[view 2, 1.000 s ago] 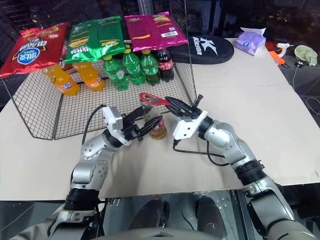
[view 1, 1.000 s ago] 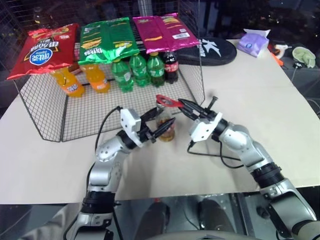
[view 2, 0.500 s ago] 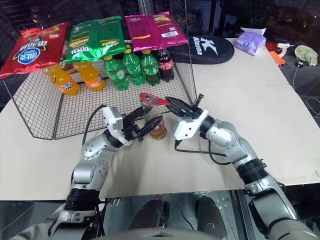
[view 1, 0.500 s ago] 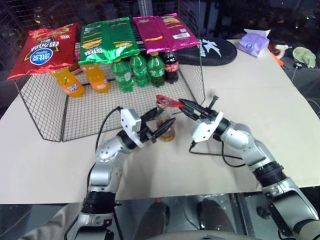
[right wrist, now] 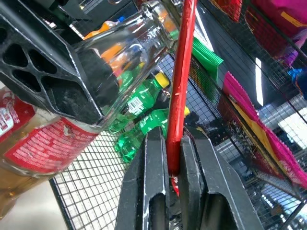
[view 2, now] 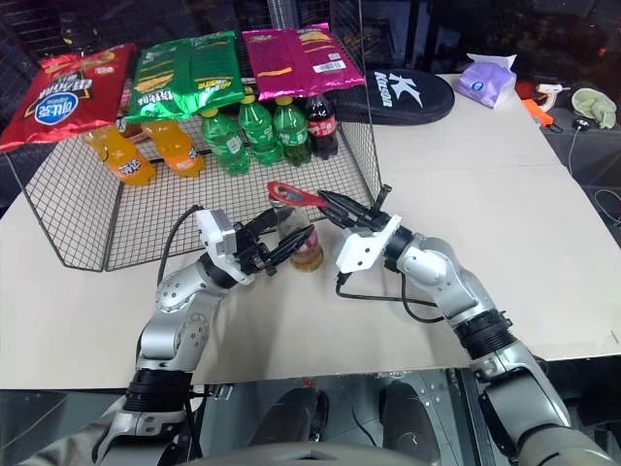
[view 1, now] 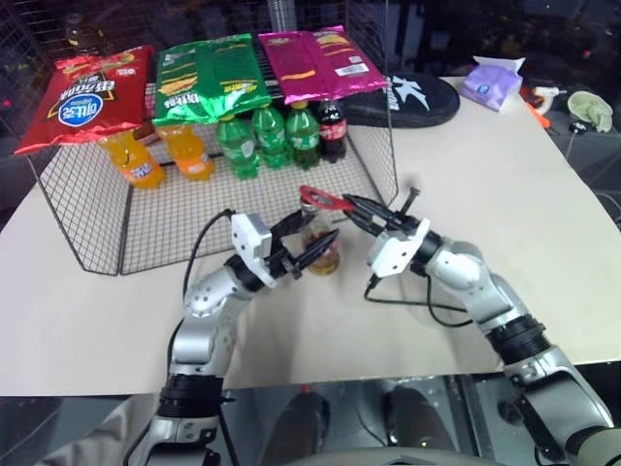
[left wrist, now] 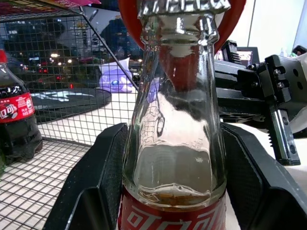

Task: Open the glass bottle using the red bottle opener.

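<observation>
The glass bottle (view 1: pixel 321 243) stands upright on the pale table (view 1: pixel 505 175), just in front of the open side of the wire mesh rack (view 1: pixel 97 209) and between the two grippers. Amber drink fills the lower body; the neck is clear, a red label band sits below the shoulder, and the crown cap (left wrist: pixel 183 5) is on. The left gripper (view 1: pixel 316 239) has its black fingers (left wrist: pixel 98 177) part open around the bottle, one pad on each side at shoulder height, gripping the glass. The right gripper (view 1: pixel 351 205) is closed tight on the narrow handle of the red bottle opener (view 1: pixel 326 199), holding it roughly level with the loop head reaching over the bottle top. In the left wrist view the red loop sits behind and around the cap; whether its lip is hooked under the cap edge cannot be judged from these angles, probably touching. In the right wrist view the opener's flat blade runs edge-on between the two closed fingers (right wrist: pixel 146 187). Inside the rack stand orange bottles (view 1: pixel 136 160), green plastic bottles (view 1: pixel 262 136) and a dark cola bottle (view 1: pixel 332 128); snack bags (view 1: pixel 209 73) lie on top. A purple tissue pack (view 1: pixel 490 83) lies at the far right of the table, well apart from the bottle.
</observation>
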`<action>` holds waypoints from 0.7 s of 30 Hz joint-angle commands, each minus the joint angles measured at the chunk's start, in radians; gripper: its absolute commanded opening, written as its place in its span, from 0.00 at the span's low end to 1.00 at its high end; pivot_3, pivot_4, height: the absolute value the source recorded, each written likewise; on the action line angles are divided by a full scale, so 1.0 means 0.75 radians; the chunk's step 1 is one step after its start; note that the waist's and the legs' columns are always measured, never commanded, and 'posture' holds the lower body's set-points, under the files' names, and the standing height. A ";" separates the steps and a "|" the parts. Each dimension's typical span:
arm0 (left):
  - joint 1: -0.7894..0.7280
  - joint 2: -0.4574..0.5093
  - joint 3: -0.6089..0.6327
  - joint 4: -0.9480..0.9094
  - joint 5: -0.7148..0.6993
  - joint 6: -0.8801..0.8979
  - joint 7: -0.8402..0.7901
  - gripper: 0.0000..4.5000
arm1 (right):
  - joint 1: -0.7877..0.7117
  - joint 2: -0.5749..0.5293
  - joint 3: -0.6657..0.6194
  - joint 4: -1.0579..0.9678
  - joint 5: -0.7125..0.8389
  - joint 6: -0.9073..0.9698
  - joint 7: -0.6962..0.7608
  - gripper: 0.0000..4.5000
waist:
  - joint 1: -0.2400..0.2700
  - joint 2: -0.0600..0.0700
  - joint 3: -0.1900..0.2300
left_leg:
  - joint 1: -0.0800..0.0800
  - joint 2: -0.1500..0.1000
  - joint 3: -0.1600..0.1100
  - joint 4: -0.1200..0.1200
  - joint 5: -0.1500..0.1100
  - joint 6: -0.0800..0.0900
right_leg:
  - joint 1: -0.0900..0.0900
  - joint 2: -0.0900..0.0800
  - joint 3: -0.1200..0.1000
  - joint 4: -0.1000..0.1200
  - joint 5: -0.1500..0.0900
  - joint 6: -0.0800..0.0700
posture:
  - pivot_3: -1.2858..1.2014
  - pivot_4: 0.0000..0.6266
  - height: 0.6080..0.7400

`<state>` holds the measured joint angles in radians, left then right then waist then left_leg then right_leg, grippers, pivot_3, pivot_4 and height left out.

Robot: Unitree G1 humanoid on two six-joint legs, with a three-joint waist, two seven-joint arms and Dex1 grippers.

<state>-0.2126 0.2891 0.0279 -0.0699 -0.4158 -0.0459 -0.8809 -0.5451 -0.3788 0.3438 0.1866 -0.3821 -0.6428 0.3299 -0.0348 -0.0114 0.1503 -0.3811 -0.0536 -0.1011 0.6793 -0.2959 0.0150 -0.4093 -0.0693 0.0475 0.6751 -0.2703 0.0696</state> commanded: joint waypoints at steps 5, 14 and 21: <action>-0.025 -0.010 -0.033 -0.018 0.008 0.007 0.020 0.55 | -0.122 -0.074 0.072 0.028 -0.039 -0.146 0.114 0.00 | 0.000 0.000 0.000 | 0.000 0.000 0.000 0.000 0.000 0.000 | 0.000 0.000 0.000 -0.001 0.000 0.000 | 0.52 0.24 1.00; -0.031 -0.014 -0.033 -0.002 0.015 -0.006 0.023 0.55 | -0.208 -0.122 0.051 0.109 -0.069 -0.252 0.101 0.00 | 0.003 0.000 0.000 | -0.001 0.000 -0.001 0.000 0.000 0.000 | 0.000 -0.001 -0.001 -0.002 0.000 0.000 | 0.52 0.24 1.00; -0.023 -0.016 -0.035 -0.005 0.014 -0.009 0.024 0.55 | -0.264 -0.135 0.023 0.119 -0.133 -0.287 0.053 0.00 | 0.008 0.000 0.000 | -0.001 -0.001 -0.001 0.000 0.000 0.000 | 0.000 -0.001 -0.001 -0.002 0.000 0.000 | 0.52 0.24 1.00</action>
<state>-0.2163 0.2858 0.0215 -0.0686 -0.4140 -0.0511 -0.8783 -0.7219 -0.4799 0.3383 0.3099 -0.4509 -0.7980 0.3657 -0.0288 -0.0114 0.1503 -0.3820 -0.0541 -0.1018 0.6792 -0.2959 0.0150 -0.4093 -0.0698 0.0466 0.6736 -0.2703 0.0696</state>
